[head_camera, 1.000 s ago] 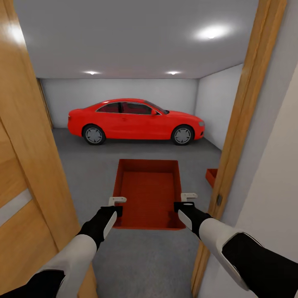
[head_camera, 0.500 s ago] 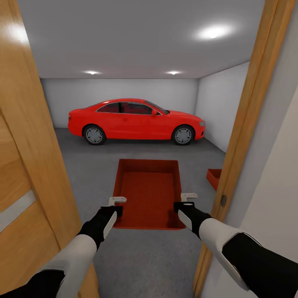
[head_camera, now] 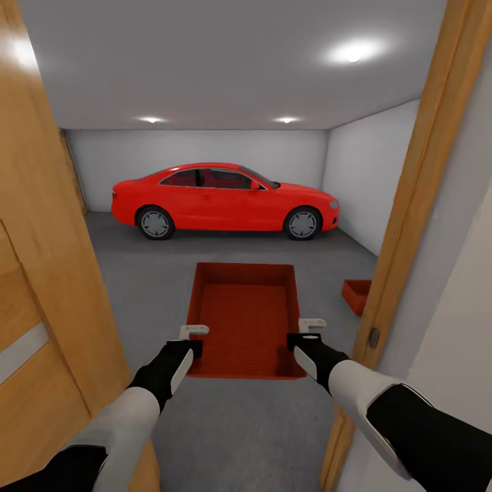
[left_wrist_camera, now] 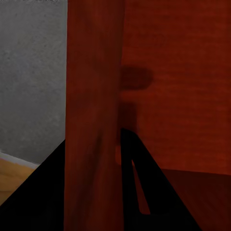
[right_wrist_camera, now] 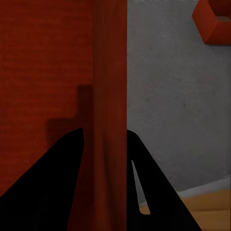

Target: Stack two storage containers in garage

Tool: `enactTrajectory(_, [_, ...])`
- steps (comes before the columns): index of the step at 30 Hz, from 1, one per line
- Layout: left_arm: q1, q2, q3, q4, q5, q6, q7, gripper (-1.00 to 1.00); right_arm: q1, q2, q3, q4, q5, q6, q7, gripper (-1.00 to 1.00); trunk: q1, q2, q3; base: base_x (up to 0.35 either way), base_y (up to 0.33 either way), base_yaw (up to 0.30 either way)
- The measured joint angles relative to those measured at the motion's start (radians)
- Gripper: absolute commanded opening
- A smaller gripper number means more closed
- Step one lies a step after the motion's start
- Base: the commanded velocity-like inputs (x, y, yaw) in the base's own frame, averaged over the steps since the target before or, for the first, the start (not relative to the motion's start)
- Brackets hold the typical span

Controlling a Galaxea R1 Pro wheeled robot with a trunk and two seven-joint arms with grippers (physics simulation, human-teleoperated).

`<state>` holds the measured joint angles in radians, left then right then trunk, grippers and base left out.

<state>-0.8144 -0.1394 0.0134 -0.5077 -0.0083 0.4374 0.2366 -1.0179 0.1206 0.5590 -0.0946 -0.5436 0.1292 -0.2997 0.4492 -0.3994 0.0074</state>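
Observation:
I hold one orange-red storage container [head_camera: 246,321] level in front of me, over the garage's grey floor [head_camera: 150,273]. My left gripper [head_camera: 193,339] is shut on its left wall [left_wrist_camera: 94,110], and my right gripper [head_camera: 305,333] is shut on its right wall [right_wrist_camera: 109,96]. In each wrist view the thin wall runs between the dark fingers [left_wrist_camera: 139,183] [right_wrist_camera: 62,183]. The other storage container [head_camera: 357,295] rests on the floor at the right, partly hidden by the door frame; its corner [right_wrist_camera: 214,21] appears in the right wrist view.
A wooden door [head_camera: 41,273] stands open close on my left and a wooden door frame [head_camera: 417,205] close on my right. A red car [head_camera: 225,199] is parked across the back of the garage. White walls enclose the room.
The view has crept forward through the doorway: door and frame slid outward, and more of the container on the floor shows. Both grippers keep the same hold.

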Motion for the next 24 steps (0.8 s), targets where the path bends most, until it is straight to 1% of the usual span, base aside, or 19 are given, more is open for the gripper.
enactTrajectory(24, [0.0,0.001,-0.001,0.002,0.003,-0.001,0.0,-1.0,0.0,0.0,0.0,0.0,0.001,0.002,0.0,-1.0,0.0,0.0,0.0,0.32,0.0,0.0])
